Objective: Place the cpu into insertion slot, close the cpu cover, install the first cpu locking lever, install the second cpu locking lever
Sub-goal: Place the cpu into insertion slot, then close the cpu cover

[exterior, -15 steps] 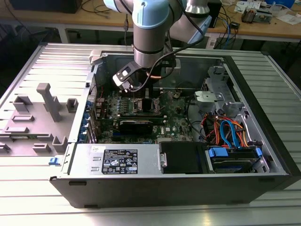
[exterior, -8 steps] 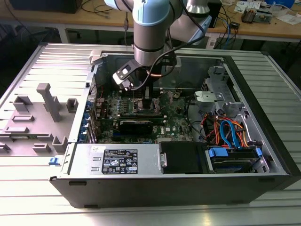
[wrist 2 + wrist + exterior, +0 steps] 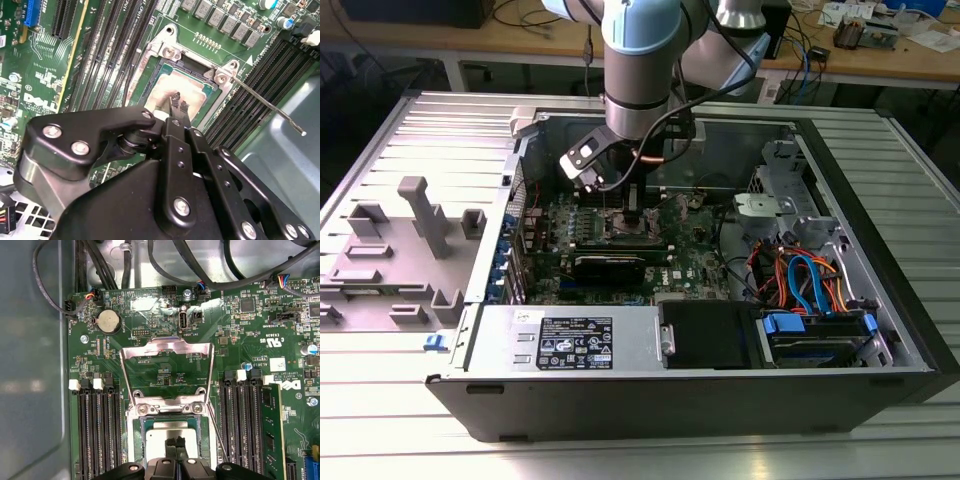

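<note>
the cpu (image 3: 171, 430) lies in the insertion slot (image 3: 134, 441), the gripper (image 3: 175, 446) with tips together right over it; the cpu cover (image 3: 167, 345) stands open, so i think closing it needs a push down

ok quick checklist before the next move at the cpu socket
1. cpu in slot: ok, it lies in it.
2. cpu seated flat: cannot tell.
3. cover closed: not ok, it lies open, off the slot.
4. lever locked: not ok, it sticks out free.
5. end effector clear of cpu: not ok, shut fingertips sit right at its top.
</note>
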Tool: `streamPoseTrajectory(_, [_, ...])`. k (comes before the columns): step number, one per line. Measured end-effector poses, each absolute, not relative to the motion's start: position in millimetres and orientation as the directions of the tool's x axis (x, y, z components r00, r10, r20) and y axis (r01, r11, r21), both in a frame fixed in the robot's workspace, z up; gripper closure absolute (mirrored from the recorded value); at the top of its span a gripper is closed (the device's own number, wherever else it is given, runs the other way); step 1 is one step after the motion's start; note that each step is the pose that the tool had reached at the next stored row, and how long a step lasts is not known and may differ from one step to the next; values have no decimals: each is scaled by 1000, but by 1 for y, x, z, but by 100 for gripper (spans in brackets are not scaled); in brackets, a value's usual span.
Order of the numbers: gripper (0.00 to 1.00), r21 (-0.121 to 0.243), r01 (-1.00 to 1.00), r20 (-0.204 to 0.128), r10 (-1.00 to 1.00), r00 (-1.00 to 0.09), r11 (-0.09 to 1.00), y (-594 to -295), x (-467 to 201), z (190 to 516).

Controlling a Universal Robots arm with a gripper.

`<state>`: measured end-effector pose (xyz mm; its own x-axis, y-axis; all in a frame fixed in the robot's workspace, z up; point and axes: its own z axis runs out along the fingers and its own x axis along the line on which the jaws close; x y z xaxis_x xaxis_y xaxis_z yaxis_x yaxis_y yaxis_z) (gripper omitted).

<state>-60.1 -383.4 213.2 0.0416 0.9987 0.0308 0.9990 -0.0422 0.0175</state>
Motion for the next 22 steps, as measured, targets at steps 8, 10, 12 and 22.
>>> streamPoseTrajectory(8, [89, 17, 1000, 31, 999, 25, -25, -383, -60, 213])
streamPoseTrajectory(10, [89, 17, 1000, 31, 999, 25, -25, -383, -60, 213])
streamPoseTrajectory(12, [89, 17, 1000, 31, 999, 25, -25, -383, -60, 213])
streamPoseTrajectory(22, [89, 17, 1000, 31, 1000, 0, -1, -383, -60, 213])
